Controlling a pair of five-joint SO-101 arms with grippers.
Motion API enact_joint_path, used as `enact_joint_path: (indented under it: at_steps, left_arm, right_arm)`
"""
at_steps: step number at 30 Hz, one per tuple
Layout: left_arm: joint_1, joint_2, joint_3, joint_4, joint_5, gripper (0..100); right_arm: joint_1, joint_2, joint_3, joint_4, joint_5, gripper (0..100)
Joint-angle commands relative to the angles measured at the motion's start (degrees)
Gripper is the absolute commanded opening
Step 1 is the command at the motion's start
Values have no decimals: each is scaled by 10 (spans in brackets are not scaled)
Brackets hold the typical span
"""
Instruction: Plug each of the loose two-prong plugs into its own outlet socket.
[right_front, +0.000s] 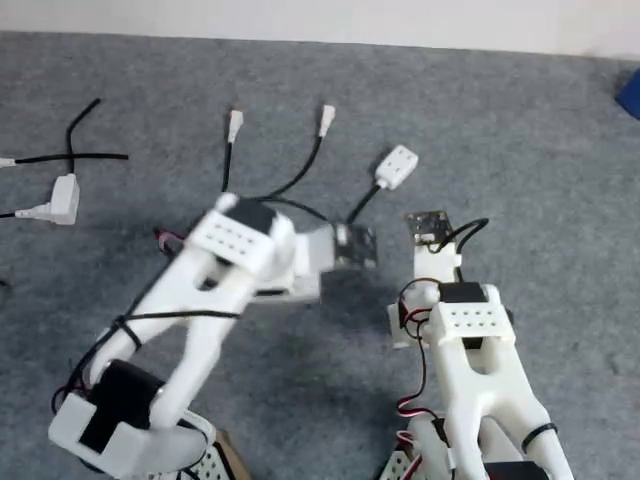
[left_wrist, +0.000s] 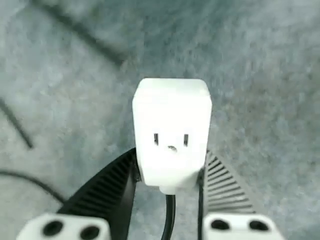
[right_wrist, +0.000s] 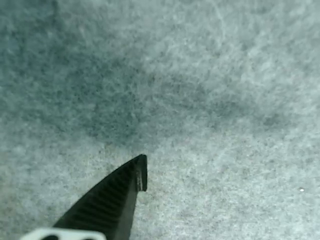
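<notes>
Nearest the arm bases, the right gripper (right_front: 428, 222) hangs low over bare grey carpet (right_wrist: 225, 100), holding nothing that can be seen. It is open.

Just beside it, a little farther out, the left gripper (left_wrist: 171, 152) has its two black fingers (left_wrist: 117, 185) pressed against the sides of the white outlet socket (left_wrist: 172, 132), clamping it at the cord end. The black socket cord (left_wrist: 169, 217) runs back between them toward the wrist.

The socket's long axis lies in line with the gripper, cord end toward the arm and blunt end away. In the high view it is hidden under the left gripper. Its slotted face is turned up toward the wrist camera, with two slots and a round hole below them.

Beyond it lie two loose plugs, the left plug (right_front: 235, 125) and the right plug (right_front: 327, 120). Each stands lengthwise away from the arms, with its cord trailing back toward them. Well off to the side rests another white connector (right_front: 62, 197).

The step in hand looks like steadying a socket; no plug is taken up yet. The next move probably falls to the left arm: open the gripper and let go of the socket, while the right stays still.
</notes>
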Motion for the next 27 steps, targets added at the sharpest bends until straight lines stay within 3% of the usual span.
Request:
enact_joint_path:
  at_steps: [1, 7, 13, 27]
  left_arm:
    - [-15, -1, -13, 16, -12, 4]
    - [-2, -7, 94, -27, -11, 22]
    - [-5, -8, 93, -24, -10, 200]
    - [-15, -6, 58, -33, -9, 203]
  right_arm:
    - [-4, -13, -5, -7, 7, 568]
    - [-4, -13, -5, -7, 7, 568]
    - [-4, -13, -5, -7, 7, 568]
    - [-4, -13, -5, -7, 7, 568]
